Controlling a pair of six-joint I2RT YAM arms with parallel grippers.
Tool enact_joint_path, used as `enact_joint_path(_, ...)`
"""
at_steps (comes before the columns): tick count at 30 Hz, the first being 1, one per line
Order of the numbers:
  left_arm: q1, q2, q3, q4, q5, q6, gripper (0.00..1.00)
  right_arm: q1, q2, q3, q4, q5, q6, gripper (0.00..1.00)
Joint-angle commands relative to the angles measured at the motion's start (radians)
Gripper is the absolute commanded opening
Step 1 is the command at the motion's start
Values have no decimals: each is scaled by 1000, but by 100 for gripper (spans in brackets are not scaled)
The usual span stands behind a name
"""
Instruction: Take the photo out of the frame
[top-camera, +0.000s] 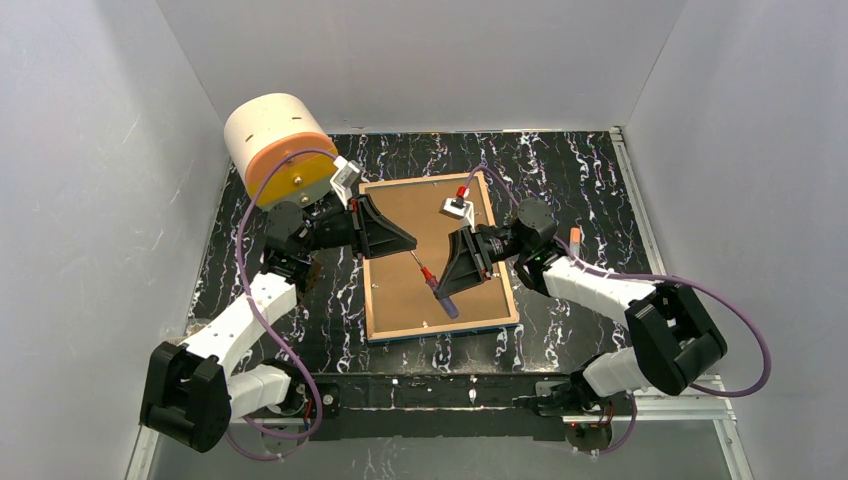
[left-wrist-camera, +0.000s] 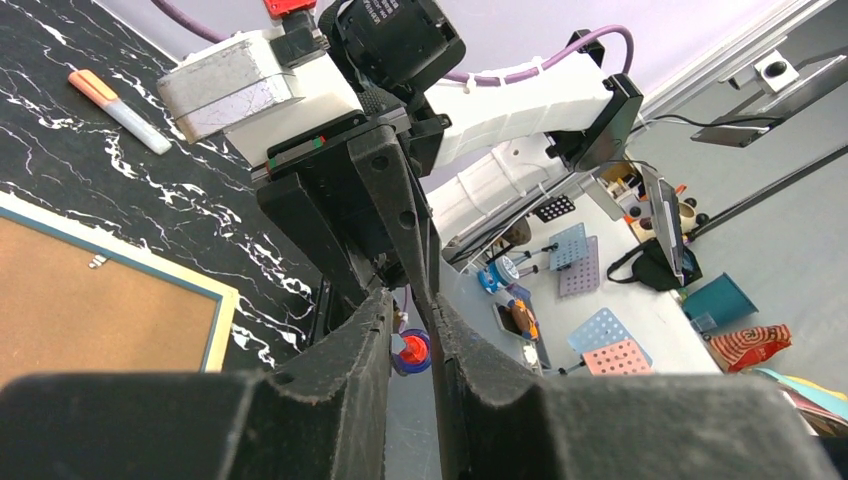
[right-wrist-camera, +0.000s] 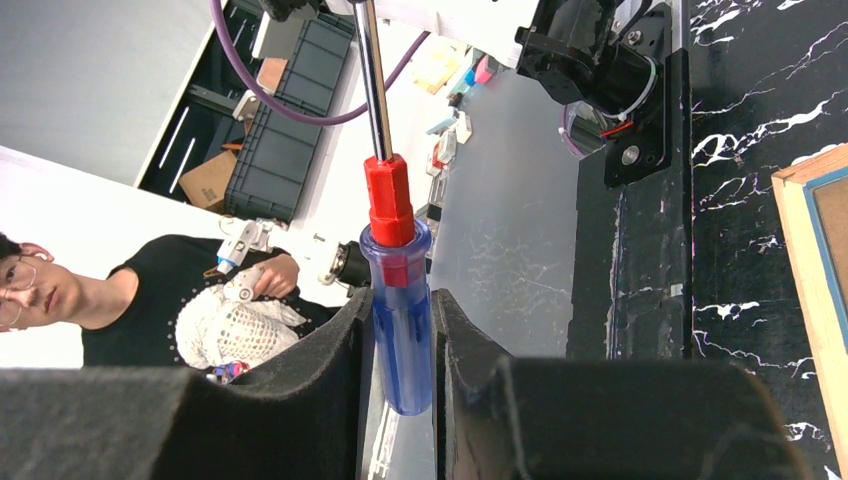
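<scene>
The frame (top-camera: 400, 333) lies face down on the black marbled table, its light wooden edging and a thin blue rim showing around the brown backing board (top-camera: 400, 295). The photo is hidden under the board. A screwdriver (top-camera: 440, 295) with a blue handle and red collar hangs above the board between both grippers. My right gripper (top-camera: 447, 288) is shut on its blue handle (right-wrist-camera: 400, 320). My left gripper (top-camera: 408, 243) is shut on the metal shaft, and the screwdriver (left-wrist-camera: 415, 350) shows end-on just past the fingertips. A frame corner (left-wrist-camera: 222, 330) shows at the left of the left wrist view.
A cream and orange cylinder (top-camera: 275, 150) stands at the back left beside the frame. An orange-and-white marker (top-camera: 576, 240) lies on the table right of the frame. White walls close in the left, back and right. The frame edge (right-wrist-camera: 800, 260) shows at the right of the right wrist view.
</scene>
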Motion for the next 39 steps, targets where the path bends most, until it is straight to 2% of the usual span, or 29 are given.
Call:
enact_joint_path(1,-6,-33,19,38,28,-11,18,-2,17,-19,94,28,49,1)
enact_joint_path(6,-7,-33,13,38,25,-21,19,-1,27,-25,134,58,73,1)
enact_joint_path(11,-7,-17,5,38,15,-31,0,-1,44,-19,155,72,88,1)
enact_joint_path(16,-7,-12,-5,38,-32,-41,0,-2,41,-11,122,112,79,1)
enact_joint_path(18,-7,-16,-20,38,-84,-45,0,-2,33,-2,54,133,42,14)
enact_joint_path(20,-7,-14,-33,38,-121,-49,0,-2,10,6,-39,173,-13,46)
enact_joint_path(21,-7,-12,-36,37,-139,-54,0,-2,-7,8,-85,195,-44,57)
enact_joint_path(24,-7,-18,-46,36,-204,-58,0,-4,-79,25,-233,282,-159,77)
enact_joint_path(26,-7,-32,-55,30,-259,-56,0,-10,-132,34,-341,360,-225,84)
enact_joint_path(28,-7,-52,-68,24,-332,-62,0,-20,-193,24,-437,476,-266,86)
enact_joint_path(30,-7,-90,-98,23,-432,-78,0,-30,-268,-13,-462,612,-273,88)
enact_joint_path(31,-7,-115,-117,23,-492,-93,0,-31,-312,-41,-456,710,-273,89)
enact_joint_path(33,-8,-160,-151,23,-591,-111,0,-30,-400,-103,-417,829,-257,97)
enact_joint_path(36,-8,-214,-178,28,-695,-143,0,-32,-496,-172,-388,955,-206,99)
enact_joint_path(39,-9,-254,-210,43,-783,-201,0,-32,-503,-208,-280,916,-168,99)
